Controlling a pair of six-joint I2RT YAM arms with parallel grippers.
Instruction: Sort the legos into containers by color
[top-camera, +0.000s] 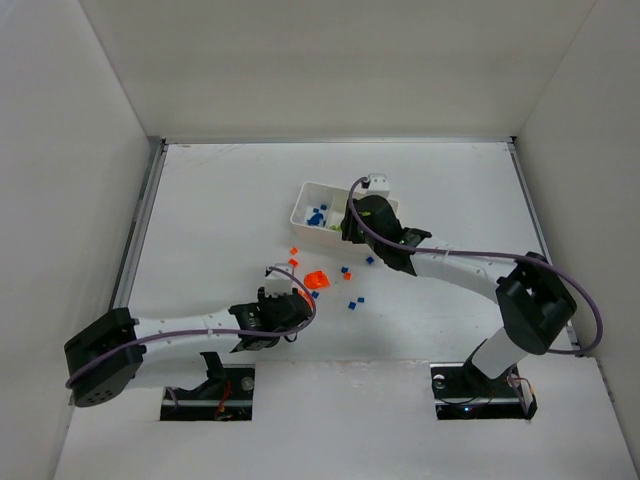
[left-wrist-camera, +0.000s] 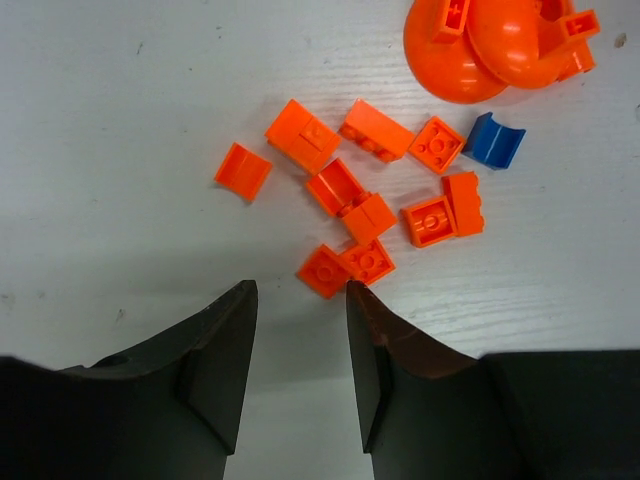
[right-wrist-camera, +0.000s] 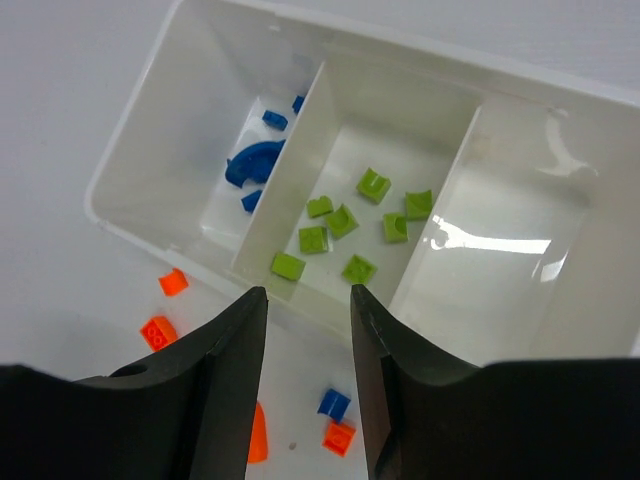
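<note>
The white tray (right-wrist-camera: 400, 70) has three containers side by side: the left one holds blue legos (right-wrist-camera: 252, 162), the middle one lime green legos (right-wrist-camera: 345, 220), and the right one (right-wrist-camera: 500, 270) shows none. My right gripper (right-wrist-camera: 308, 292) hangs open and empty just above the tray's near wall, by the green compartment. A cluster of small orange legos (left-wrist-camera: 362, 212) lies on the table with one blue brick (left-wrist-camera: 495, 140) and a large orange piece (left-wrist-camera: 490, 45). My left gripper (left-wrist-camera: 300, 290) stands open and empty just short of the nearest orange brick (left-wrist-camera: 324, 270).
Loose blue bricks (top-camera: 355, 302) and a few orange ones (top-camera: 294, 255) lie on the table between the two arms. Under my right gripper, outside the tray, are a blue brick (right-wrist-camera: 334, 404) and orange bricks (right-wrist-camera: 157, 330). White walls enclose the table.
</note>
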